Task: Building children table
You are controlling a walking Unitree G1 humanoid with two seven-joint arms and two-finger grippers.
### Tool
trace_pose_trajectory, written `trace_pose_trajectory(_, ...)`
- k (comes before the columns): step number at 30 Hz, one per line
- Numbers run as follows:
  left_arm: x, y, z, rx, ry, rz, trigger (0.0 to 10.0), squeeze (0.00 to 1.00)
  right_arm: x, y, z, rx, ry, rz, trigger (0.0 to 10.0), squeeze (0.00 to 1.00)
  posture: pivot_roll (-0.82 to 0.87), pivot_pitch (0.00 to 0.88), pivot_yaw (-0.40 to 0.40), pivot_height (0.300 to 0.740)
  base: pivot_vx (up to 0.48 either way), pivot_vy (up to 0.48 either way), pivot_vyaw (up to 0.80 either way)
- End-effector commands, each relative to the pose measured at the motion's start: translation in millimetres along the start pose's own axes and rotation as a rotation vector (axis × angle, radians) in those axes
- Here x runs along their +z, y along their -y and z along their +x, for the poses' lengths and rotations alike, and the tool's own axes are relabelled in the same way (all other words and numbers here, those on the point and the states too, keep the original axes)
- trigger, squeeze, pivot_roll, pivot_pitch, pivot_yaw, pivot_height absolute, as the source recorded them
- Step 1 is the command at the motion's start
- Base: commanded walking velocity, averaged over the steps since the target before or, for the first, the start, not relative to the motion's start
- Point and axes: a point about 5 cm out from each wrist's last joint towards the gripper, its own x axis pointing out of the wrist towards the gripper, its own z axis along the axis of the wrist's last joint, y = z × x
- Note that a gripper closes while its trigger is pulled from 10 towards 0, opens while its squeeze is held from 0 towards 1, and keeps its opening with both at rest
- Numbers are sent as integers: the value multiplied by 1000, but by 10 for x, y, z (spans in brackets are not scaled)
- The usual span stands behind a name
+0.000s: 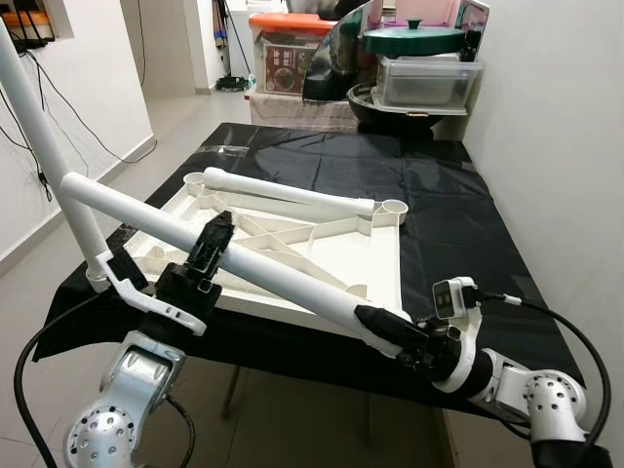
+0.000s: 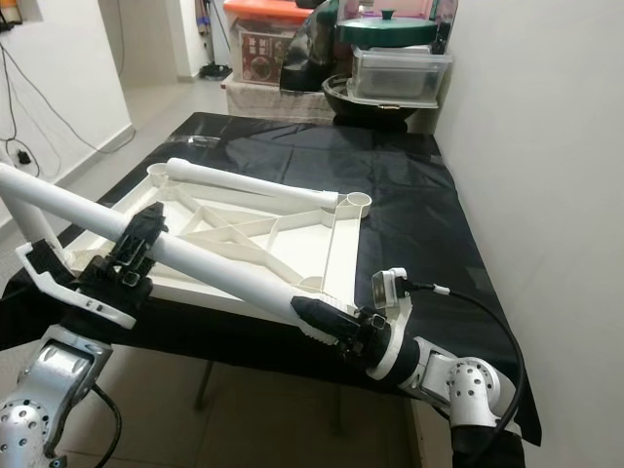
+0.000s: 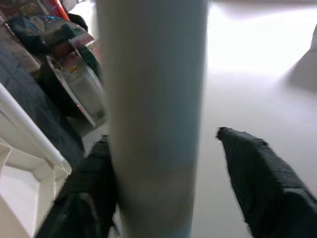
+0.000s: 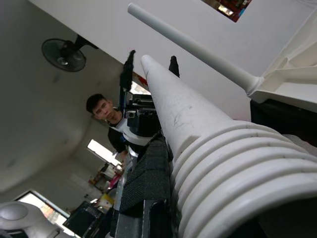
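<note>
A white tabletop (image 1: 378, 255) lies upside down on the black-covered table. One white leg (image 1: 39, 127) stands upright in its near left corner. A second leg (image 1: 292, 193) lies along the far edge, between two open sockets (image 1: 393, 208). A third leg (image 1: 283, 273) slants low over the tabletop. My right gripper (image 1: 385, 327) is shut on its ribbed screw end (image 4: 233, 163) near the front right corner. My left gripper (image 1: 216, 242) straddles the leg's middle, open: the leg (image 3: 153, 124) leans on one finger, with a gap to the other finger (image 3: 262, 173).
The black cover (image 1: 468, 214) is bare to the right of the tabletop, close to the white wall. Storage boxes and a green-lidded pot (image 1: 414, 39) are stacked beyond the table's far end. A person (image 4: 106, 116) shows in the right wrist view. Cables hang on the left wall.
</note>
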Motion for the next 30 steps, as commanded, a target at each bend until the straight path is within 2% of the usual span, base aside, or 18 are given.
trace_pose_trajectory(1, 23, 27, -7, -27, 1, -16, 0, 0, -20, -13, 10, -2, -11, -10, 0, 0, 26, 0, -39, 740, 0, 0, 0)
trace_pose_trajectory(12, 47, 7, -56, -21, -13, -17, 0, 0, -45, -8, 7, -4, -19, -10, 0, 0, 25, 0, -43, 740, 0, 0, 0)
trace_pose_trajectory(13, 69, -7, -57, -14, -9, -20, 0, 0, -48, 10, 22, -25, -18, -36, 0, 0, 25, 0, -44, 740, 0, 0, 0)
trace_pose_trajectory(14, 75, -11, -57, -12, -8, -20, 0, 0, -49, 20, 27, -36, -17, -44, 3725, 0, 25, 0, -44, 740, 0, 0, 0)
trace_pose_trajectory(15, 79, -13, -56, -11, -8, -21, 0, 0, -59, 32, 30, -49, -24, -62, 10000, 0, 25, 0, -42, 740, 0, 0, 0)
trace_pose_trajectory(16, 79, -13, -56, -11, -8, -21, 0, 0, -59, 32, 30, -49, -24, -62, 10000, 0, 25, 0, -42, 740, 0, 0, 0)
trace_pose_trajectory(17, 79, -15, -55, -10, -10, -17, 0, 0, -73, 45, 30, -59, -31, -89, 10000, 271, 24, 0, -44, 740, 0, 0, 0)
trace_pose_trajectory(18, 81, -19, -51, -5, -10, -14, 0, 0, -85, 61, 29, -73, -34, -104, 10000, 890, 25, 0, -46, 740, 0, 0, 0)
trace_pose_trajectory(19, 81, -19, -51, -5, -10, -14, 0, 0, -85, 61, 29, -73, -34, -104, 10000, 890, 25, 0, -46, 740, 0, 0, 0)
trace_pose_trajectory(20, 85, -21, -46, -5, -9, -14, 0, 0, -99, 51, 5, -50, -31, -102, 10000, 1000, 25, 0, -47, 740, 0, 0, 0)
trace_pose_trajectory(24, 107, -21, -44, -6, -3, -15, 0, 0, -65, 128, -52, -123, -2, -91, 10000, 1000, 24, 0, -48, 740, 0, 0, 0)
trace_pose_trajectory(25, 110, -21, -43, -4, -6, -10, 3490, 0, -62, 137, -99, -130, 2, -87, 10000, 161, 24, 0, -50, 740, 0, 0, 0)
trace_pose_trajectory(26, 112, -17, -38, -7, -9, -8, 10000, 0, -63, 144, -156, -138, 4, -80, 10000, 0, 24, 0, -51, 740, 0, 0, 0)
trace_pose_trajectory(30, 102, -13, -21, -8, -20, 0, 10000, 0, -70, 161, -347, -179, 3, -74, 10000, 0, 19, 0, -49, 740, 0, 0, 0)
